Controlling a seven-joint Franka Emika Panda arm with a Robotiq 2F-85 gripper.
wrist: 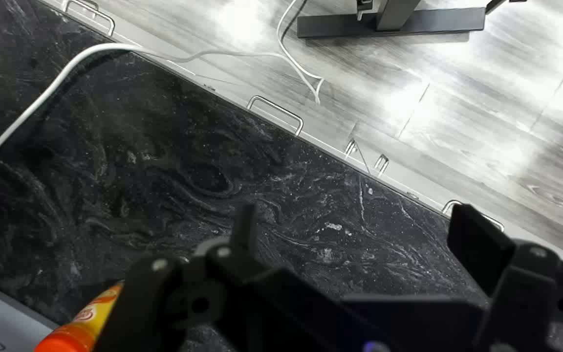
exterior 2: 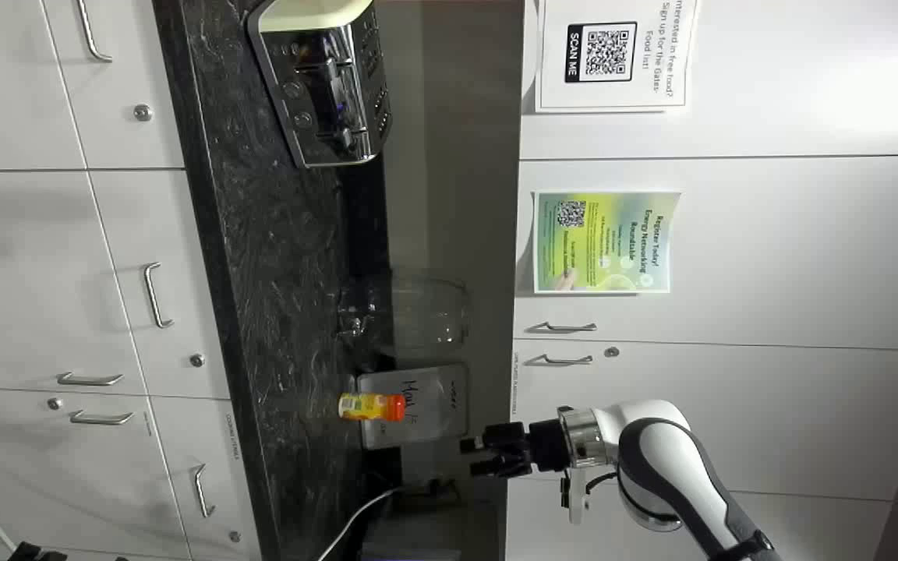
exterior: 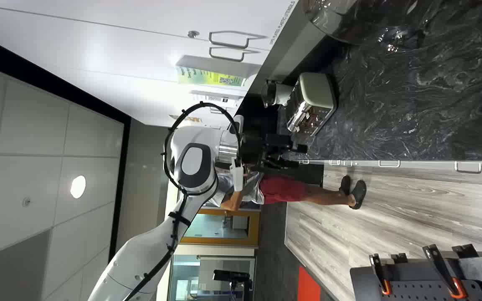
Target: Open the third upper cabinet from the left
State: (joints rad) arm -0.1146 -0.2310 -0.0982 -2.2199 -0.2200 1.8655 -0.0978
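1. An exterior view, lying on its side, shows a dark marbled countertop point(exterior: 412, 96) below white wall cabinets point(exterior: 111, 58), with a pale green and chrome toaster point(exterior: 312, 100) and a large clear jar point(exterior: 341, 21) on it. Past the countertop's edge spreads wood-look flooring point(exterior: 412, 205); a person in red shorts point(exterior: 283, 189) stands beyond the robot arm point(exterior: 193, 161), and a ceiling light point(exterior: 78, 186) glows.

2. Above the countertop is the closed, flat white door of the third upper cabinet point(exterior: 149, 14). It faces out over the countertop; its long axis runs upright in the room, sideways in this view. A label point(exterior: 282, 23) at its bottom edge includes the words "PLASTIC UTENSILS".

3. In an exterior view, also turned sideways, an orange-capped yellow bottle point(exterior 2: 363, 406) stands upright before a handwritten board point(exterior 2: 437, 382). The door lies flush with the neighbouring white door point(exterior 2: 768, 249). Its slim bar handle point(exterior 2: 566, 360) sits near a bottom corner, parallel to the door's long axis, with a round key lock point(exterior 2: 611, 352) just above.

4. There the gripper point(exterior 2: 474, 456) points down, a gap between its fingers, apart from the bar handle.

5. In the wrist view, the fingers point(wrist: 479, 239) are spread wide, countertop showing between them, nothing grasped. A white cord point(wrist: 66, 71) crosses the countertop and drops over its edge, near metal lower handles point(wrist: 279, 112).
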